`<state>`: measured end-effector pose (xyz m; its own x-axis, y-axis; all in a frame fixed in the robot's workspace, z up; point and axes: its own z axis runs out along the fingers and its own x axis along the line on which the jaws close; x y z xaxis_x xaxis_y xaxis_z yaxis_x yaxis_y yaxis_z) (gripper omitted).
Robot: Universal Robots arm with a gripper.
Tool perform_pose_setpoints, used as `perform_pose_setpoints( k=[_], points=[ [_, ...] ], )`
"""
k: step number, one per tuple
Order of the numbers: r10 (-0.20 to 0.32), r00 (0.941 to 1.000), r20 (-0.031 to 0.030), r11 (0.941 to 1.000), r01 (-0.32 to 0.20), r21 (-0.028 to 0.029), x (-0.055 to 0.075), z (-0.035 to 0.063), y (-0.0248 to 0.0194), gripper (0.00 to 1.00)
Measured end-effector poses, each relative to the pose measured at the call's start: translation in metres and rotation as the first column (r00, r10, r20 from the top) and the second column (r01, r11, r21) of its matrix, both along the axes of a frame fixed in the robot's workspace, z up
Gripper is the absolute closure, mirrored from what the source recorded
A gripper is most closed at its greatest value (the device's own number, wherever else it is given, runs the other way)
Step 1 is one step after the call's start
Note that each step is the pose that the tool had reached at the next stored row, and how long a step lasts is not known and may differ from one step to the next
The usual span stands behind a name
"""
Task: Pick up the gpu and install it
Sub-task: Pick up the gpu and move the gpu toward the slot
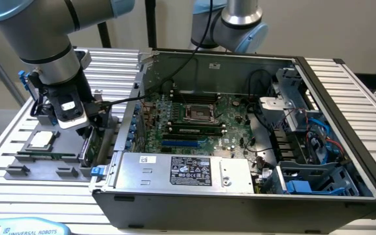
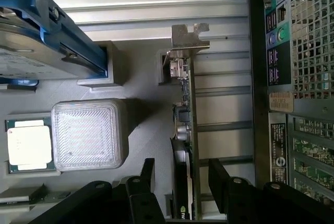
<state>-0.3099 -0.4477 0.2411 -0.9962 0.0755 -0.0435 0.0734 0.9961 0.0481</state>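
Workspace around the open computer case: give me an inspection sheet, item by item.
Surface: slatted metal table, grey parts tray beside the computer case.
Job's things: graphics card stands on edge in the tray, outside the case.
Clutter: processor chip and hard drive in the tray.
Hand: open, fingers either side of the card.
Cables: black cable over the case wall; blue cables inside.
Surroundings: second arm behind the case.

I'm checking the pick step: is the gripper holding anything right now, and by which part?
Nothing is held. The gripper is open, its fingers straddling the gpu, which stands on edge, with gaps on both sides.
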Motion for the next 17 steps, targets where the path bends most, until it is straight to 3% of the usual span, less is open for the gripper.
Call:
perform_pose_setpoints(
  k=[4,5,17],
  points=[
    [0.000,1.0000,0.0003,1.0000,0.000,0.0002,0.0001,-0.0004,0.0002,0.48],
    [0.000,1.0000,0.0003,1.0000,0.000,0.0003,0.0002,-0.0004,0.0003,0.55],
    [0.000,1.0000,0.0023,1.0000,0.000,0.0000,0.0014,-0.0019,0.0014,0.55]
  ],
)
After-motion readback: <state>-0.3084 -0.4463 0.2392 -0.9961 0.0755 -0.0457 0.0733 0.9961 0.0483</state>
